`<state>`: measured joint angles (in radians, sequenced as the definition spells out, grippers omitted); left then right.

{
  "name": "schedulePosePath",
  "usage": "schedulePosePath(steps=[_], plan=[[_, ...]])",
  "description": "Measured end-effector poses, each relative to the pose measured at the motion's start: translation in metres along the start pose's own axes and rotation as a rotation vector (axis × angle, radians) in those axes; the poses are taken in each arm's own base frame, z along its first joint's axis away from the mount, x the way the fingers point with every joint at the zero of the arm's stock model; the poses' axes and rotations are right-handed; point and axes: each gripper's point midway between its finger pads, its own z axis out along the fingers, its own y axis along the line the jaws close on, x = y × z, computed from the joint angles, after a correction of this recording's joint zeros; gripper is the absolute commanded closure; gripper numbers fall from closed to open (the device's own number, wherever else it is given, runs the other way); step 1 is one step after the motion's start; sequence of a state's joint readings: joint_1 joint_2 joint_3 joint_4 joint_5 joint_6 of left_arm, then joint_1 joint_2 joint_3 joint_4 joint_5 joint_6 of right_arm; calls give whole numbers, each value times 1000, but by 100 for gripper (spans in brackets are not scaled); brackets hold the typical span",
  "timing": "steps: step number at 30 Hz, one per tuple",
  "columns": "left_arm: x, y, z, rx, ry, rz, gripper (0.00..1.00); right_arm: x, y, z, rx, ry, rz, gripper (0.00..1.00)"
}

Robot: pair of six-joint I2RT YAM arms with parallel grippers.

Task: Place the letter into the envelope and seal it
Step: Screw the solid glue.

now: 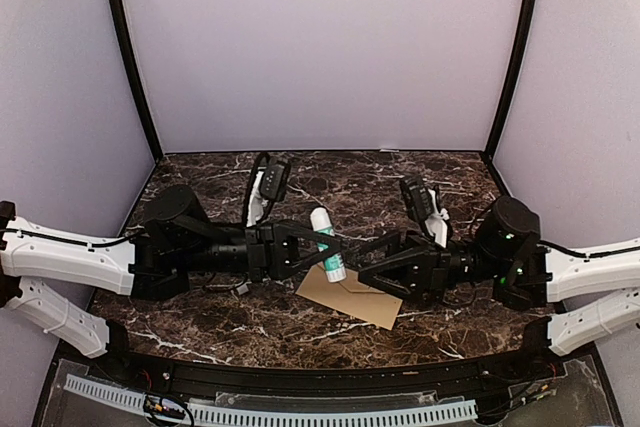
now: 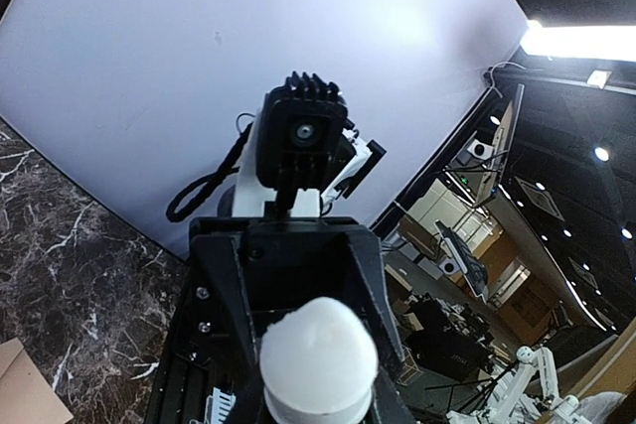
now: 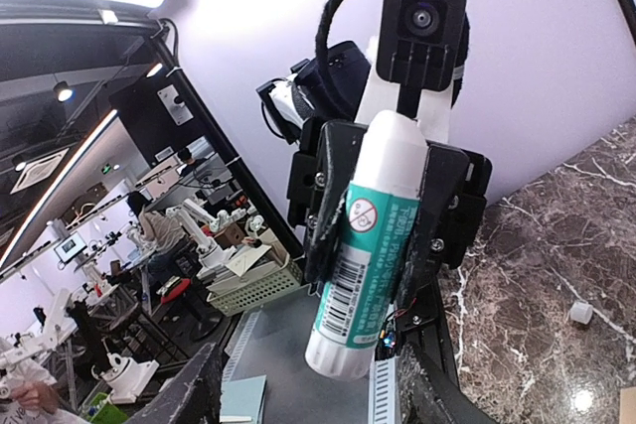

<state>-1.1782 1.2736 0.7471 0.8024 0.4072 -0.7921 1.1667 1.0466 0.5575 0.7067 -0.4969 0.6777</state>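
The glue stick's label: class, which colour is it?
Teal green, wrapped round the white glue stick. The right wrist view shows it best.

Dark marble table, envelope lying flat

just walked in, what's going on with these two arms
The left gripper is clamped on a glue stick, holding it above the table between the two arms. The right gripper faces it with fingers spread open, not gripping. The tan envelope lies flat on the marble beneath them. No white letter shows, so it may already be inside; sealing looks like the current step.
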Motion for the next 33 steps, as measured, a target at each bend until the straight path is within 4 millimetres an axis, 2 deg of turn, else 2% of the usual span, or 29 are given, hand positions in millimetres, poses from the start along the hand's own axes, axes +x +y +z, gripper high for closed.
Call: schedulePosePath(steps=[5,12,20,25,33], plan=[[-1,-11,0,53,4,17,100,7,2,6,-41,22,17,47],[2,-13,1,73,16,22,100,17,3,15,-76,54,44,60],[3,-13,2,80,24,22,100,20,6,22,-118,54,56,71],[3,-15,2,87,24,27,100,21,6,24,-124,52,78,86],[2,-15,2,84,20,55,100,20,4,24,-107,49,101,93]])
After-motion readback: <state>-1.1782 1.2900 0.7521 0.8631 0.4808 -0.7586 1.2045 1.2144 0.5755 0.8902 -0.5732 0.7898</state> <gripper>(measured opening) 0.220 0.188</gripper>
